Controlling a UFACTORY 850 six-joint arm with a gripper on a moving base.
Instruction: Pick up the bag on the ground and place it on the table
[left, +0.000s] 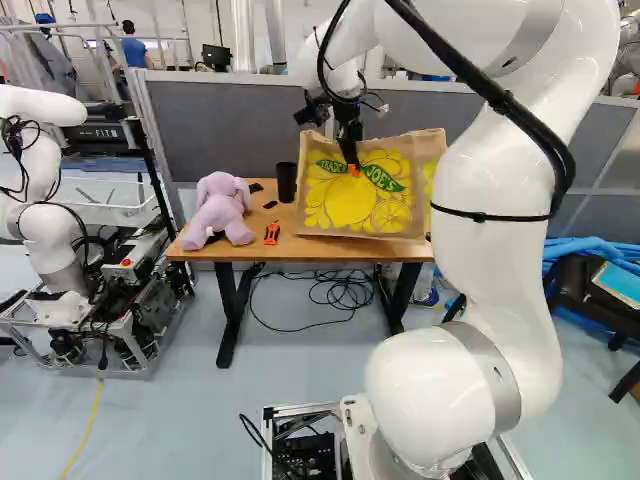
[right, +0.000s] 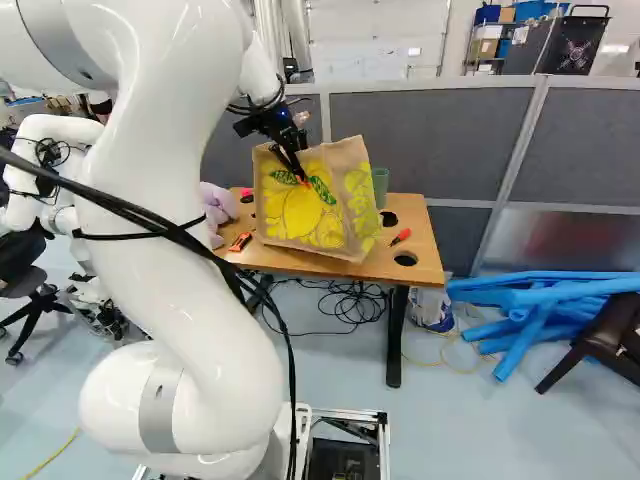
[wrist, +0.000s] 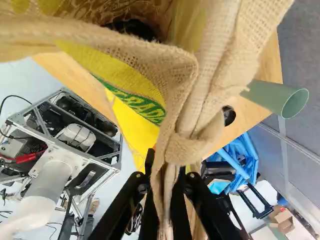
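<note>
In the left base view my gripper (left: 354, 168) is at the upper part of the burlap bag (left: 352, 195), which has yellow lemons and green lettering. The bag hangs upright over the wooden table (left: 195, 250), its lower edge near the tabletop's front; whether it touches the wood I cannot tell. In the right base view the bag (right: 310, 212) is slightly tilted above the table (right: 425, 262). The wrist view shows my gripper (wrist: 167, 175) shut on gathered burlap, with fabric pinched between both fingers and the bag's open mouth ahead.
On the table are a purple plush (left: 218, 210), a black cup (left: 286, 182), an orange tool (left: 272, 233) and a green cup (right: 380, 186). A grey partition (right: 430, 140) stands behind. Another robot (left: 45, 200) is at the left; blue tubes (right: 540, 300) lie right of the table.
</note>
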